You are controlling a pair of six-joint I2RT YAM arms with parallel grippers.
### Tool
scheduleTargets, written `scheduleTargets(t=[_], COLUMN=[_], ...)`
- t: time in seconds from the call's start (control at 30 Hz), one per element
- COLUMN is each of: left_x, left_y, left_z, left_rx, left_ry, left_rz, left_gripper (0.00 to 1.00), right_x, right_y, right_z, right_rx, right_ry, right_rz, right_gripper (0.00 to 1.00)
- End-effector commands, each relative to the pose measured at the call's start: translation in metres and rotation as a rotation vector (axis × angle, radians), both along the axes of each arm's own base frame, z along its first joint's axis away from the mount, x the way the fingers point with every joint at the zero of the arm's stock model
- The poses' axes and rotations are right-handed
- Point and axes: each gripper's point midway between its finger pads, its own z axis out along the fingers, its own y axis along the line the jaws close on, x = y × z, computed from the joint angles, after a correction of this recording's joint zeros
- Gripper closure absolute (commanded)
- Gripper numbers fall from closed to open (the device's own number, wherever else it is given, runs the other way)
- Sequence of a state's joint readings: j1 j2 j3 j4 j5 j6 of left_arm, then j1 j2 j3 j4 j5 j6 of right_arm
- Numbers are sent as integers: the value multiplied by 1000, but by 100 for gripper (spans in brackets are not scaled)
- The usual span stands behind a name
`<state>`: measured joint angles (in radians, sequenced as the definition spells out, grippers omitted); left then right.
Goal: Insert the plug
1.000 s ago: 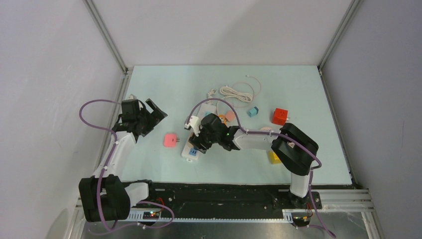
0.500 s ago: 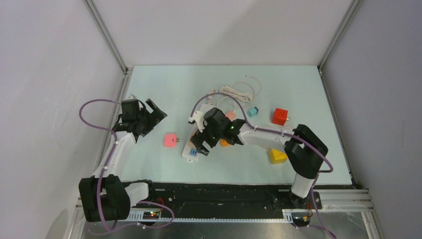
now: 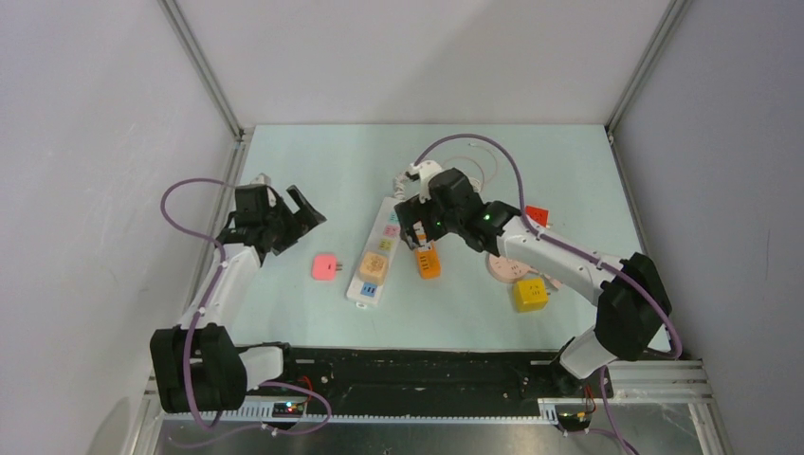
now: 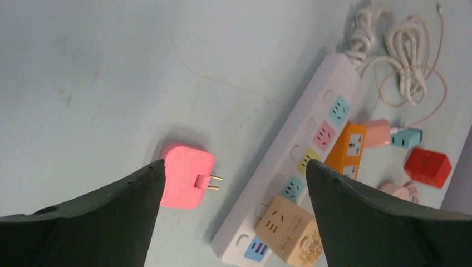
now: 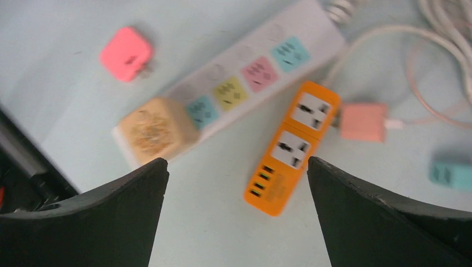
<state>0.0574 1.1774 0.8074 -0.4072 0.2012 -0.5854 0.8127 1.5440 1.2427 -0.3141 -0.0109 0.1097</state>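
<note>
A white power strip (image 3: 387,230) lies slantwise mid-table. A tan cube plug (image 3: 373,267) sits on a socket near its near end, as the left wrist view (image 4: 289,228) and the right wrist view (image 5: 156,128) also show. A pink two-pin plug (image 3: 325,267) lies loose left of the strip, pins toward it (image 4: 186,175). My left gripper (image 3: 301,210) is open and empty, above and left of the pink plug. My right gripper (image 3: 417,237) is open and empty, raised over an orange adapter (image 3: 428,263) right of the strip.
A coiled white cable (image 3: 465,171) lies behind the strip. A salmon plug (image 5: 363,121) and a teal plug (image 5: 453,173) lie near the orange adapter. A red cube (image 3: 536,216), a yellow cube (image 3: 531,294) and a pale pink piece (image 3: 507,267) lie to the right.
</note>
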Motion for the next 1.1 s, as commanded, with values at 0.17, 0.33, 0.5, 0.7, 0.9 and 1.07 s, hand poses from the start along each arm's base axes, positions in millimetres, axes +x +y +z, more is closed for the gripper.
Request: scheduleTargets(t=[0.17,0.33,0.5,0.7,0.9,1.07], left_x=[4,-19,-37,-31,-31,-37], left_y=[-34,-12,-6,0,1,-2], left_z=[0,-41,-66,-64,-75,-86], left_rx=[52,95,58,98,164,129], left_ry=[-17,150,241,226,254,299], left_rz=[-157,2,123,130,34,65], left_gripper=[0,1,2,1,0,1], right_x=[36,39,40,40,37,37], right_y=[-112,-127,-125,-123,-120,-122], right_z=[-17,-31,-37,-46,-53,-56], right_rx=[-74,-76,-73,-90,-105,-115], right_ry=[125,190,206,227,245,250], right_rz=[-545,-613,-625,-615,-586,-595], right_gripper=[7,12,12,13,14,14])
